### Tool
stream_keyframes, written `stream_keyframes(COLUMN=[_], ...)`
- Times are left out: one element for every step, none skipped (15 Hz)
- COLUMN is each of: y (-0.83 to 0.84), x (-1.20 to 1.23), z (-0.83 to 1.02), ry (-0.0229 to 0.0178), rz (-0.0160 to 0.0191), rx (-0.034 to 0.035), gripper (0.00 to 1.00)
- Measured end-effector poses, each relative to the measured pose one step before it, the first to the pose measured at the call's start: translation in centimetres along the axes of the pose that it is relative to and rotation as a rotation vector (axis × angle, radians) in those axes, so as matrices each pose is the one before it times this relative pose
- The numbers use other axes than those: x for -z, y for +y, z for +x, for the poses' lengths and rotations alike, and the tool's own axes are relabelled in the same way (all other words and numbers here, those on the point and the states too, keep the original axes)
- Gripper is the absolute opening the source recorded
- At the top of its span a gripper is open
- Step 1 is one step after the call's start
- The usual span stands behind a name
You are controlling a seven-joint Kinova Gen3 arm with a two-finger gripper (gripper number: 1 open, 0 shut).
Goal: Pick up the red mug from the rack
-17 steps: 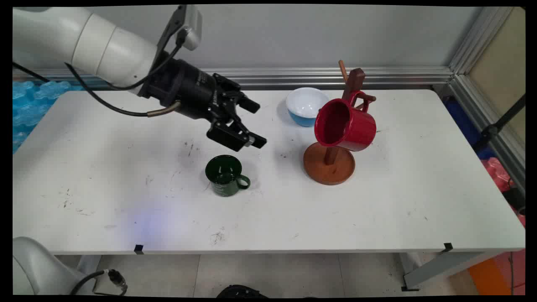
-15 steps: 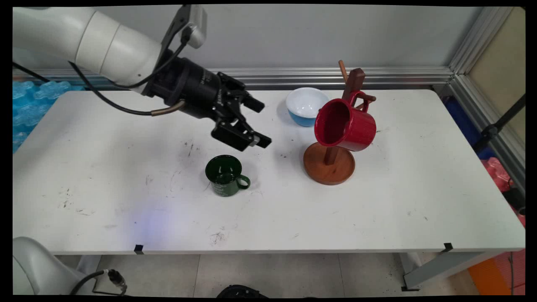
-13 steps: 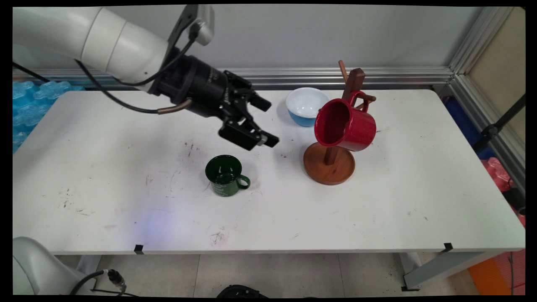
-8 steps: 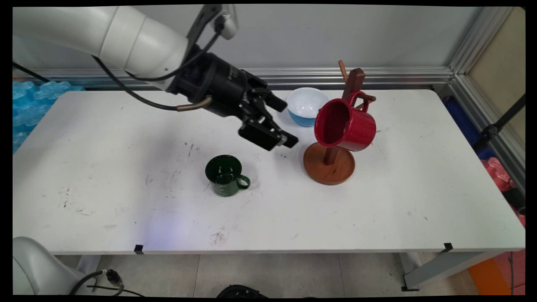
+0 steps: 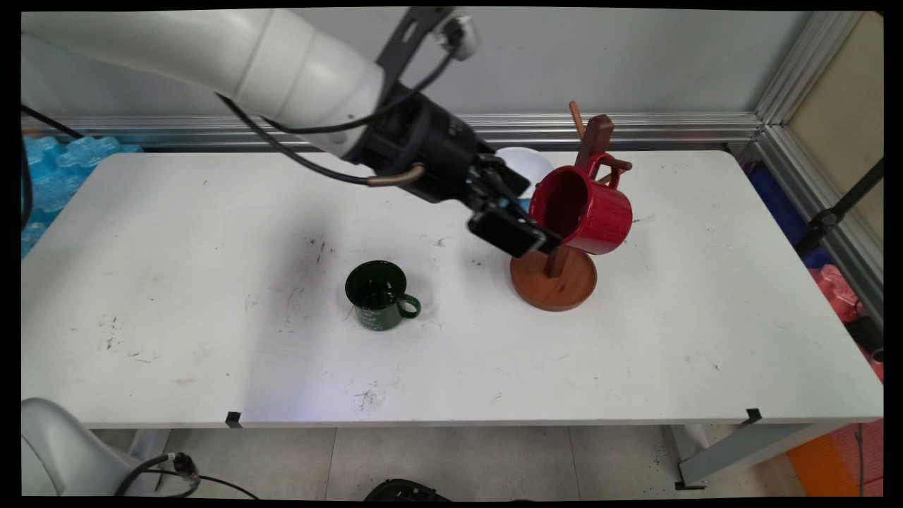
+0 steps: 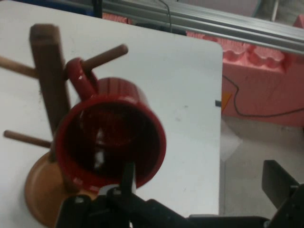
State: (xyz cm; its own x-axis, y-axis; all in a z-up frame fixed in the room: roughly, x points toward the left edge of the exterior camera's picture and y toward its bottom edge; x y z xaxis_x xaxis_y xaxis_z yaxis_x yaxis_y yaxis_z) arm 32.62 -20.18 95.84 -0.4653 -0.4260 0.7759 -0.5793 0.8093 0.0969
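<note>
In the main view the black two-finger gripper, jaws apart, reaches from the left to the open mouth of the glossy red ceramic mug, which hangs by its handle on a peg of the dark wooden mug tree right of the table's middle; the mug looks rigid, smooth and breakable, likely best held by its rim wall. A small dark green enamel mug stands well apart to the left on the scuffed white table, a white-and-blue bowl sits behind the gripper, and a grey wall with an aluminium rail closes the far side. The hand view shows the red mug's mouth just beyond one fingertip, the other finger wide to the right.
</note>
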Motion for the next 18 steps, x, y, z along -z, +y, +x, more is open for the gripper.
stream_keyframes(y=[0.263, 0.247, 0.209, 0.162, 0.155, 0.11, 0.059, 0.097, 0.065, 0.055, 0.045, 0.047, 0.028, 0.026, 0.025, 0.026, 0.027, -0.017], x=[-0.618, -0.607, -0.619, -0.55, -0.633, -0.541, -0.366, -0.625, -0.524, -0.587, -0.569, -0.528, -0.5, -0.39, -0.425, -0.349, -0.368, -0.331], z=[0.392, 0.331, 0.274, 0.192, 0.206, 0.159, 0.092, 0.133, 0.062, 0.064, 0.069, 0.076, 0.09, 0.082, 0.117, 0.095, 0.104, 0.092], ry=[0.00084, -0.00014, -0.00138, -0.00169, -0.00193, -0.00186, -0.00138, -0.00326, -0.0039, -0.00381, -0.00313, -0.00231, -0.00134, -0.00042, 0.00091, 0.00045, 0.00069, 0.00168], rz=[-0.00049, 0.00024, 0.00101, 0.00119, 0.00227, 0.00246, 0.00154, 0.00248, 0.00171, 0.00184, 0.00121, 0.00087, 0.00095, 0.00069, 0.00049, 0.00038, 0.00046, 0.00167], rx=[0.01228, 0.01277, 0.01246, 0.011, 0.01289, 0.01055, 0.00683, 0.01102, 0.00864, 0.0091, 0.00852, 0.00861, 0.00914, 0.00763, 0.00909, 0.00529, 0.00447, 0.00614], gripper=[1.0, 1.0, 1.0, 1.0, 1.0, 1.0, 1.0, 1.0, 1.0, 1.0, 1.0, 1.0, 1.0, 1.0, 1.0, 1.0, 1.0, 1.0])
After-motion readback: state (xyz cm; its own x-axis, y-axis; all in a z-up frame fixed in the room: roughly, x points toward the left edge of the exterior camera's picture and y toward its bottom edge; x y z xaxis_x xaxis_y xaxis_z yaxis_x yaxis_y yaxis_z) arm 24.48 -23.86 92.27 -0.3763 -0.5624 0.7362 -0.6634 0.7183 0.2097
